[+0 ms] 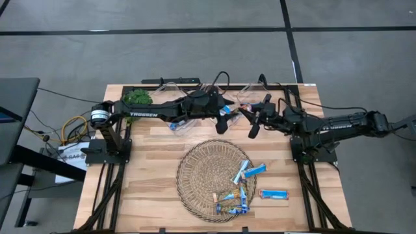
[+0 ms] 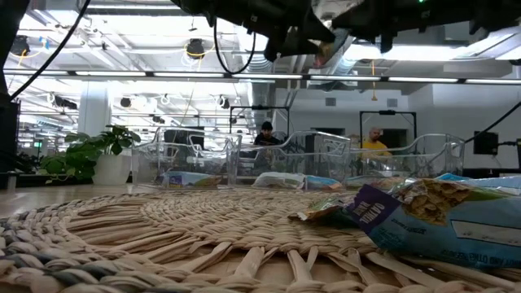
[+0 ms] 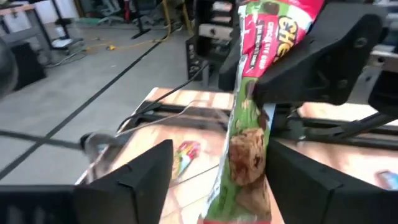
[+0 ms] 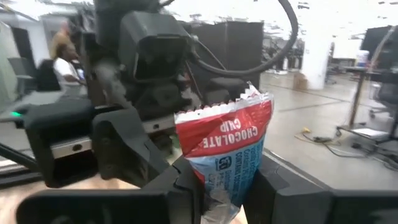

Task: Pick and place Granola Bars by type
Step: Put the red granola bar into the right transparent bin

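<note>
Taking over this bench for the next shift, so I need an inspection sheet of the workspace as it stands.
Surface: wooden table, woven tray in the middle.
Job's things: granola bars on the tray's edge, one on the wood; a chocolate chip bar mid-handover.
Clutter: clear bins, plant at the back.
Grippers: left gripper open around the bar; right gripper shut on it.
Cables: loose by the left arm's base.
Surroundings: people behind.

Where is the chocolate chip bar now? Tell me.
Right wrist view: the chocolate chip bar is pinched in the right claw, in the air over the table's far middle, inside the open left claw.
</note>
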Controlling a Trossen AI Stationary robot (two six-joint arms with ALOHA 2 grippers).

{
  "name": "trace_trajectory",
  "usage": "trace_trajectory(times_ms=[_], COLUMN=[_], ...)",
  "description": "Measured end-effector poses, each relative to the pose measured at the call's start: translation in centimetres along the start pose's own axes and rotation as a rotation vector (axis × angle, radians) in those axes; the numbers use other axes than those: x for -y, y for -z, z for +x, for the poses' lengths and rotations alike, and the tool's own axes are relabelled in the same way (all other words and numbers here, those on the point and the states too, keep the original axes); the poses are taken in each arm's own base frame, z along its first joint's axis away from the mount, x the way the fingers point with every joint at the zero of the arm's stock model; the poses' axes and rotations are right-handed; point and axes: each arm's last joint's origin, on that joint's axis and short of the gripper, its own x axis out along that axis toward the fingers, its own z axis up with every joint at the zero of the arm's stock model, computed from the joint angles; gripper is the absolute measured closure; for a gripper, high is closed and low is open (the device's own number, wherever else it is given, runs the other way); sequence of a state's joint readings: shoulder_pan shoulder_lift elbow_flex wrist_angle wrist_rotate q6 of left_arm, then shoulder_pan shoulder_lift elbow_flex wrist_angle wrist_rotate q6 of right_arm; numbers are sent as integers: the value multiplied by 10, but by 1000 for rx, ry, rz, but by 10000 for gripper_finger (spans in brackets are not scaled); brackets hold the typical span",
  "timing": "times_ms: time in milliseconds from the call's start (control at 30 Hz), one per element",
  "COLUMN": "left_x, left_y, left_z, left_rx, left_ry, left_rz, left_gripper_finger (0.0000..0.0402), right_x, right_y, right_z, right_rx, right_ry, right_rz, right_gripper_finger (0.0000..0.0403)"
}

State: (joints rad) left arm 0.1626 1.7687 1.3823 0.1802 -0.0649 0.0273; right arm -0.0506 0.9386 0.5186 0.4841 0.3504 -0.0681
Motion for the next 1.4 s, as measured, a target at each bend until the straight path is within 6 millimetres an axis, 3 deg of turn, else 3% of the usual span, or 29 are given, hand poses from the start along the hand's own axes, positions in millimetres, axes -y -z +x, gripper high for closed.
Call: trace_trajectory(times_ms=[300, 767, 1067, 1400], left_x=[-9, -8, -8, -8], left_y=[2, 6, 8, 11], left_z=[0, 0, 0, -1], left_rx=[-21, -66, -88, -119], left_ry=[-131, -135, -134, -133], left_rz=[17, 23, 26, 31], left_gripper_finger=[136, 136, 136, 136], right_x=[25, 71, 79, 82], right_y=[13, 34, 43, 66], right_z=[4, -1, -6, -21], right_rx=[-122, -312, -395, -603], right_ry=[241, 700, 754, 801], right_rz=[-24, -18, -15, 121], right_gripper_finger=[331, 331, 331, 331])
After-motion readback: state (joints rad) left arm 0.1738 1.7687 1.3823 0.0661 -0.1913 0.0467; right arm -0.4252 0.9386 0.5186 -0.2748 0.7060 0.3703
